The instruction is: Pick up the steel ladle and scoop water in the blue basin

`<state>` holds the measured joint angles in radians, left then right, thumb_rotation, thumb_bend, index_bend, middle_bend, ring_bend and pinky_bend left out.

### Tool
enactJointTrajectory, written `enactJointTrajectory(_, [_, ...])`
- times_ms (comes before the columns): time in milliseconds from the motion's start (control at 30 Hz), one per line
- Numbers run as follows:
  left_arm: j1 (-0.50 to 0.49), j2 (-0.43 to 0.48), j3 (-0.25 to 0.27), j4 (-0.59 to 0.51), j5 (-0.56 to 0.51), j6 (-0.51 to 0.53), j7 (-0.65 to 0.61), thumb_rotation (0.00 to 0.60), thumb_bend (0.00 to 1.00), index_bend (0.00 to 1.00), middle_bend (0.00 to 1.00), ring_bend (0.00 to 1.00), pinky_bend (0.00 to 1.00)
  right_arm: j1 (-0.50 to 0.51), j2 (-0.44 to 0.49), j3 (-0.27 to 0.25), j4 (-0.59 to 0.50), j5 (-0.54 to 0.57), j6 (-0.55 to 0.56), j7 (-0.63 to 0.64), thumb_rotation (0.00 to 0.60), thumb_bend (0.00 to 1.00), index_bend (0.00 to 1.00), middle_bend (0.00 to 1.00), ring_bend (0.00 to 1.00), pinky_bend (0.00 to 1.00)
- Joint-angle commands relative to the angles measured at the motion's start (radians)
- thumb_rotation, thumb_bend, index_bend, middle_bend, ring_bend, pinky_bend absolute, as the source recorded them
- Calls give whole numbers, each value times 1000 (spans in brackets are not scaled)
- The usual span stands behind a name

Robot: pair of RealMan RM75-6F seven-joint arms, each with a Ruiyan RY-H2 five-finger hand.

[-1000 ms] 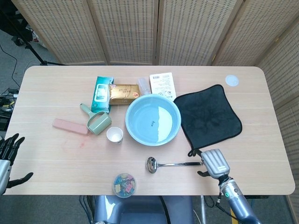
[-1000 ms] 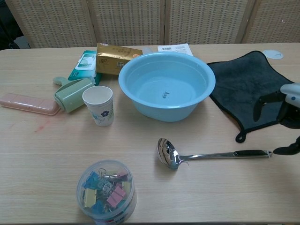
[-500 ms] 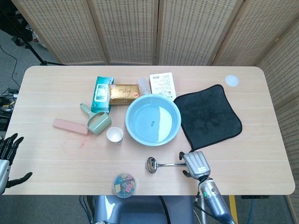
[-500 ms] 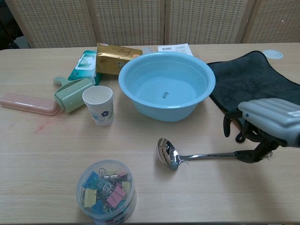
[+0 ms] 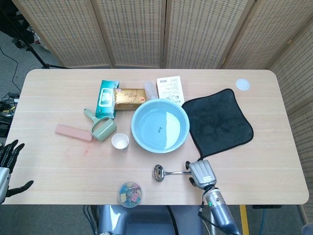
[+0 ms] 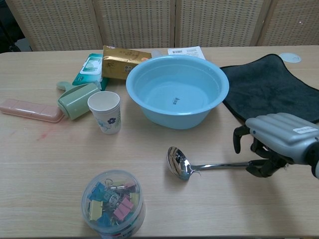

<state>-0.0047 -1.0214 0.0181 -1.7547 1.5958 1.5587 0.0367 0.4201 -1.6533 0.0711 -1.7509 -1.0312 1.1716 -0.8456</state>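
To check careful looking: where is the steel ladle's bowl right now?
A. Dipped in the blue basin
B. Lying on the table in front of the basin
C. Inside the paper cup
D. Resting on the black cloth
B: the steel ladle lies flat on the wood, apart from the blue basin, with the right hand at its handle end.

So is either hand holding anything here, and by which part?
The right hand sits over the steel ladle's handle end, fingers not yet closed around it; a firm grip cannot be confirmed. The left hand holds nothing.

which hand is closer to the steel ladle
Right. The right hand is over the steel ladle's handle end; the left hand hangs off the table's far left edge.
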Motion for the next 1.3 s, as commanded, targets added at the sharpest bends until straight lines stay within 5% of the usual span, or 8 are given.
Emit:
enactJointTrajectory(33, [0, 0, 0, 1, 1, -1, -1, 600, 0, 0, 0, 0, 0, 4, -8, -6, 15, 4, 5, -7, 600, 337, 426, 951, 876, 1000])
enactJointTrajectory(1300, [-1, -5, -5, -1, -8, 0, 0, 600, 0, 0, 0, 0, 0, 27, -41, -34, 166, 61, 0, 23, 600, 362, 438, 951, 876, 1000])
